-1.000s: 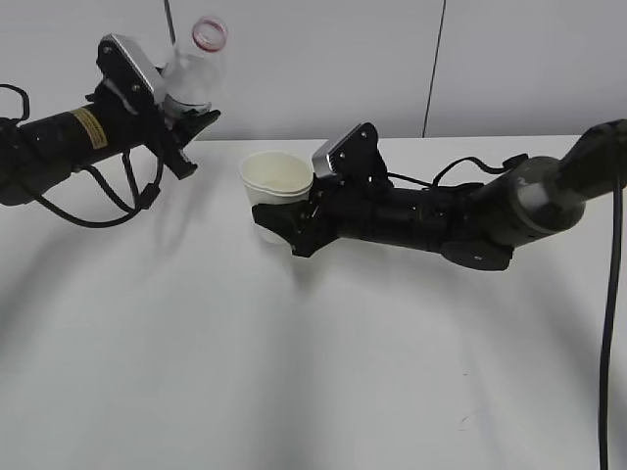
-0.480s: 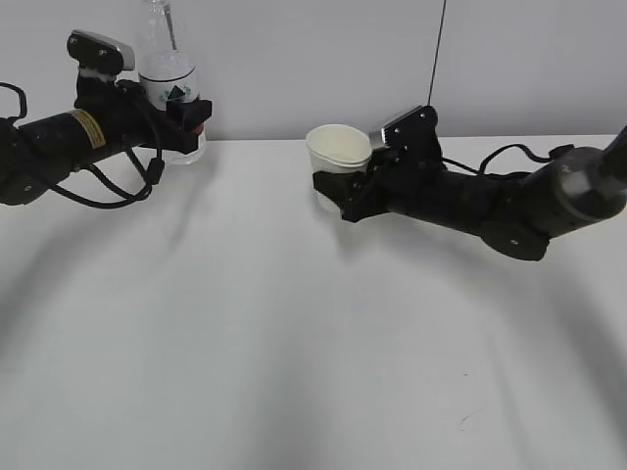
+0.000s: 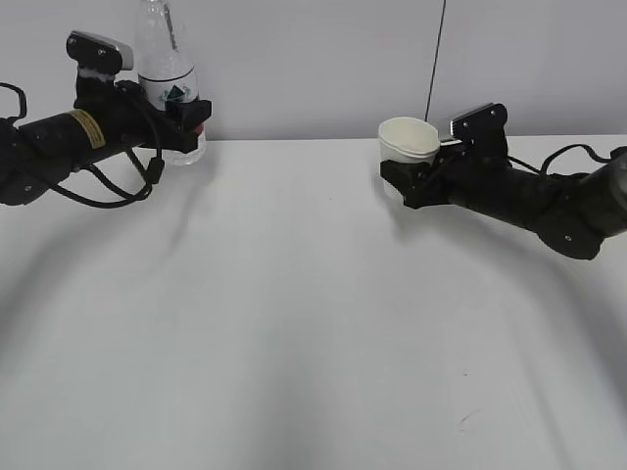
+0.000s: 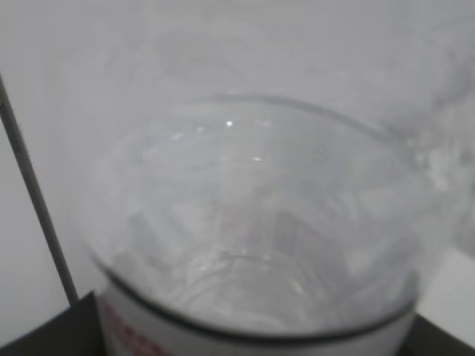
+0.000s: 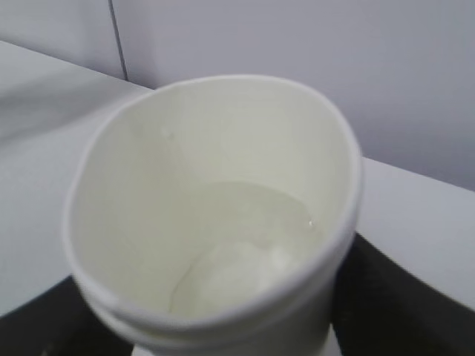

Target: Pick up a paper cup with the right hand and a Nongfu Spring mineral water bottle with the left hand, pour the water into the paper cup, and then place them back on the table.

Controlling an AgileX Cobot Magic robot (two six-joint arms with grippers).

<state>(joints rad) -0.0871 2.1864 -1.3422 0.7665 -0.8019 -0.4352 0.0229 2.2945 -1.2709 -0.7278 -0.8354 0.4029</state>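
Observation:
My left gripper (image 3: pixel 181 122) is shut on the Nongfu Spring bottle (image 3: pixel 167 73), which stands upright at the far left with its base at the table's back edge. In the left wrist view the clear bottle (image 4: pixel 252 222) fills the frame, its red-and-white label at the bottom. My right gripper (image 3: pixel 409 181) is shut on the cream paper cup (image 3: pixel 409 142), upright at the back right; I cannot tell if it touches the white table (image 3: pixel 294 323). In the right wrist view the cup (image 5: pixel 215 215) holds water, its rim squeezed slightly oval.
A grey wall with a thin dark cable (image 3: pixel 436 59) runs behind the table. A black cable loop (image 3: pixel 108 196) hangs under the left arm. A faint scuff mark (image 3: pixel 468 419) lies near the table's front right.
The bottle went from tilted to upright at the far left about a second ago and has stayed there. The right gripper has carried the cup to the right and a little farther back.

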